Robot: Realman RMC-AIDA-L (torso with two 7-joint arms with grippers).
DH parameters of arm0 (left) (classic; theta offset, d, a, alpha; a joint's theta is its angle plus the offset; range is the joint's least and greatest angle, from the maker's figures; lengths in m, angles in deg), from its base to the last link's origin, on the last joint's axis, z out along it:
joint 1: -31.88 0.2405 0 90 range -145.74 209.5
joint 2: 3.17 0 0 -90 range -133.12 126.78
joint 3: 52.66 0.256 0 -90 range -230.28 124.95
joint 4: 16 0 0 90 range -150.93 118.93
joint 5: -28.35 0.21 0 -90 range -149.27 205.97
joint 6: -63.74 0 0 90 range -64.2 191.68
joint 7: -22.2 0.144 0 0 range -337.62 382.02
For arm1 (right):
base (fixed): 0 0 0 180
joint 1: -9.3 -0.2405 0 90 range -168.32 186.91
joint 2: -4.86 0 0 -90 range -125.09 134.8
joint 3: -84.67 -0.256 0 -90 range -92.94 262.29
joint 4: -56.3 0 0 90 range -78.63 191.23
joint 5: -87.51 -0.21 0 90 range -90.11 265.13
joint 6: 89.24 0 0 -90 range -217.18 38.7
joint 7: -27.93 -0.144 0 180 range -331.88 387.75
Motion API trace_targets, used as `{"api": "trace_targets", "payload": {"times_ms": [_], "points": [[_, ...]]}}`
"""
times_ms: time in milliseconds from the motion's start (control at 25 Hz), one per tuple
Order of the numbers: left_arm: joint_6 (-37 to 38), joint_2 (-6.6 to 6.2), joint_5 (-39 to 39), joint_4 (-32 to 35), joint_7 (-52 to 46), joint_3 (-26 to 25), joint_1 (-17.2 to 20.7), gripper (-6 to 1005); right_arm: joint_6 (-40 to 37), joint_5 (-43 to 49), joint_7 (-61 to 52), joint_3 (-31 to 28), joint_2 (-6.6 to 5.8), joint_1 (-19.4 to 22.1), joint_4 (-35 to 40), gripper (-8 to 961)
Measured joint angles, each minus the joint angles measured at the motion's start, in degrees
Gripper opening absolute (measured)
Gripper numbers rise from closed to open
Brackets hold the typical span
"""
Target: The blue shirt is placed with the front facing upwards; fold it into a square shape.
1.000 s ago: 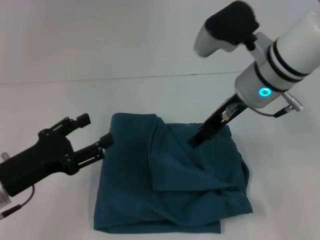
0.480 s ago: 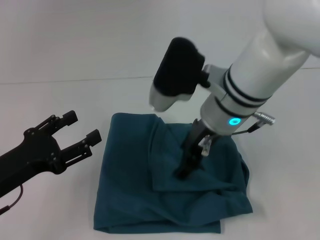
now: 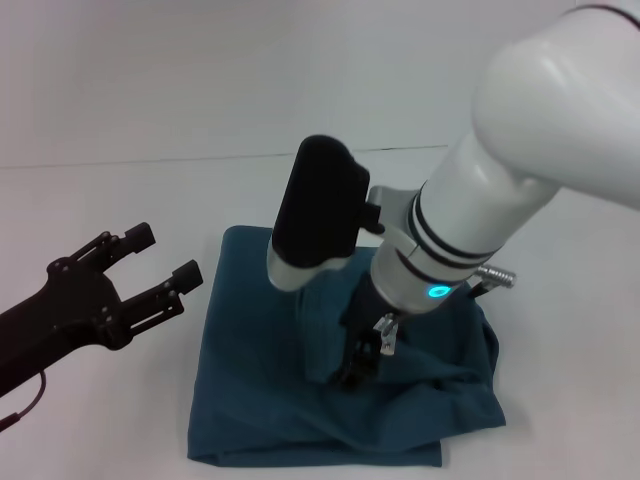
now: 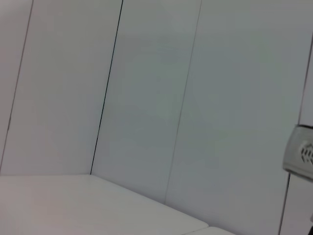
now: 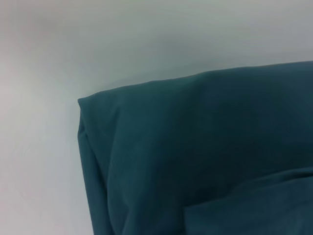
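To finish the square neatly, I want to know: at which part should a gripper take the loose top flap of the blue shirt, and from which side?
Probably at the flap's free lower corner on the blue shirt, where the right gripper is now, coming from above. That edge lies loose and raised over the layers beneath, so fingers could pinch it alone. The left gripper hovers open, off the shirt's left edge.

Soft, even light is falling from above across all views. The white table [image 3: 120, 190] is casting almost no glare. The right wrist view is looking slightly soft; faint shadows are gathering in folds of the blue shirt [image 3: 250, 380].
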Motion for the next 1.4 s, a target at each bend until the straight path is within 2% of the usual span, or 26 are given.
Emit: {"api": "trace_targets", "payload": {"times_ms": [400,920,1120,1400], "points": [[-0.02,0.0,0.0,-0.26,-0.02,0.23,-0.19,858,4.56,0.17,-1.62,6.82,0.1,0.8,-0.78,771],[-0.09,0.0,0.0,-0.31,0.0,0.43,-0.43,859,9.08,4.76,-6.24,9.62,0.08,1.01,-2.82,747],[-0.11,0.0,0.0,-0.31,0.01,0.45,-0.44,859,9.62,4.86,-7.97,9.08,-0.18,1.04,-2.55,517],[-0.07,0.0,0.01,-0.45,0.0,0.53,-0.44,859,9.68,4.88,-8.85,3.08,-0.42,2.18,-2.23,330]]}}
